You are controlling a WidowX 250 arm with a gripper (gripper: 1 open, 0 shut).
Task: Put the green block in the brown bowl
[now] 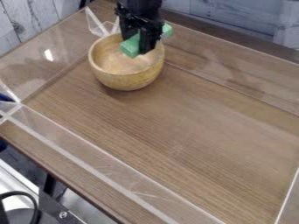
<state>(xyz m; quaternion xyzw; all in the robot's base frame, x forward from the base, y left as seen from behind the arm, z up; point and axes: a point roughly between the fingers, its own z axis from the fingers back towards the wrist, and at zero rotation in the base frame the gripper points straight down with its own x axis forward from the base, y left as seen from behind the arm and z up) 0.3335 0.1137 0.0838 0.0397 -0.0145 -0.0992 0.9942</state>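
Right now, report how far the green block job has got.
Done: the pincer is shut on the green block and has it lifted off the table. In hand: the block hangs over the brown bowl, at about rim level. Left: open the pincer so the block lands inside; the bowl shows no block lying in it yet.

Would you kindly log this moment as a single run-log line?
hand: shut on green block | position: over brown bowl, block's lower end inside the rim | release: not yet

A wood-grain table [176, 131] fills the view, ringed by clear acrylic walls [70, 162] (catching glare), with whitewashed planks [35, 17] behind.
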